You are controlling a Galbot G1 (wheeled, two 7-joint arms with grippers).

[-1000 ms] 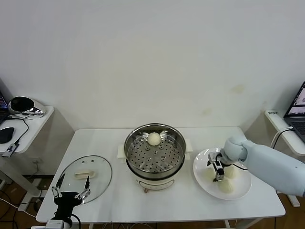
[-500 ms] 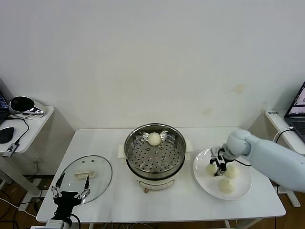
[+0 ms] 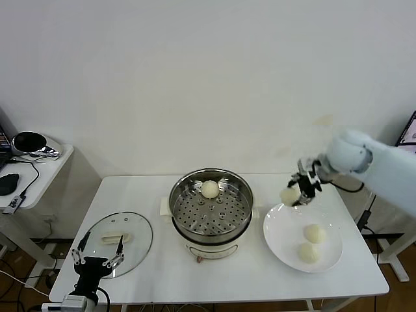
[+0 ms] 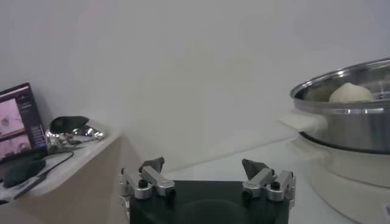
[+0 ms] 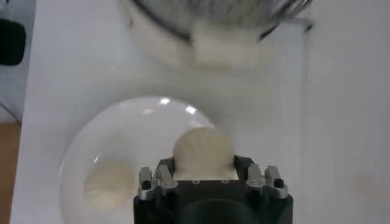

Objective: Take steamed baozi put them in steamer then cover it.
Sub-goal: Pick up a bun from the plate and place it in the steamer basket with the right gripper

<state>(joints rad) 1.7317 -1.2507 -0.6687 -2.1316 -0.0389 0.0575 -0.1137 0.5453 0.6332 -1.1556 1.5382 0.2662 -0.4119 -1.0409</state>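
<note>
My right gripper (image 3: 296,193) is shut on a cream-white baozi (image 3: 290,194) and holds it in the air above the far left rim of the white plate (image 3: 281,235), right of the steamer (image 3: 211,205). In the right wrist view the held baozi (image 5: 203,154) sits between the fingers. One baozi (image 3: 209,189) lies on the steamer's perforated tray at the back. Two baozi (image 3: 314,233) (image 3: 308,253) lie on the plate. The glass cover (image 3: 117,238) lies flat on the table at the left. My left gripper (image 3: 97,257) is open, raised well above the table at the front left, over the cover's near edge.
A side table (image 3: 39,170) with a shiny object and a mouse stands at the far left. A laptop edge (image 3: 410,134) shows at the far right. The steamer's rim (image 4: 344,102) and its baozi show in the left wrist view.
My right gripper has closed on a baozi on the plate and lifted it up and back, above the plate's far left rim. Two baozi stay on the plate. The left arm has barely moved.
</note>
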